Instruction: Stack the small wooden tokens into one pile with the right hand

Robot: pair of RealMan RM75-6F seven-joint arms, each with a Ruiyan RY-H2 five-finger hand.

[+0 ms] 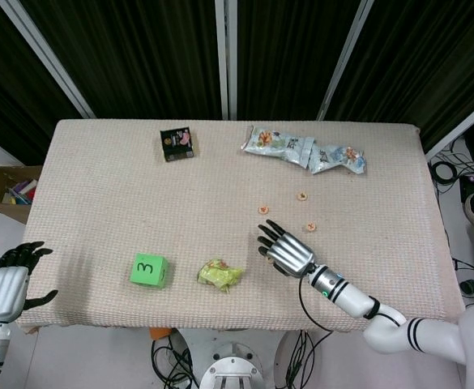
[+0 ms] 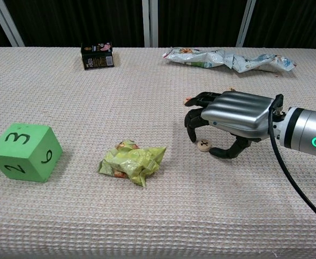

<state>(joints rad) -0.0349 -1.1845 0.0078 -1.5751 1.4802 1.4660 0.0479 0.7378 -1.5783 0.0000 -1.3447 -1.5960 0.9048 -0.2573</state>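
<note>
A table [image 1: 99, 162] covered with a beige woven cloth [image 2: 66, 216] is seen from above and from chest height. Along its far edge a long crumpled snack bag [image 1: 304, 150] is laid, and a small dark box [image 1: 177, 143] is placed further left. On the near left part a green foam cube [image 2: 22, 151] marked with a 3 is set, and a crumpled yellow-green wrapper [image 2: 132, 162] is found just to its right.

The right hand [image 2: 234, 116] is held low over the near middle of the table, palm down, with its fingers [image 2: 194, 120] spread and curved downward and nothing gripped. The left hand [image 1: 8, 282] is seen off the near left corner of the table, its fingers loosely curled, with nothing seen in it.

Four small wooden tokens are scattered unstacked. One token [image 2: 203, 145] is seen lying flat directly beneath the right hand, between the fingertips and the thumb; whether it is touched cannot be told. A second token [image 1: 263, 210] is seen just beyond the fingertips, and two more [image 1: 301, 195] [image 1: 309, 226] are lying further right, all apart from one another.
</note>
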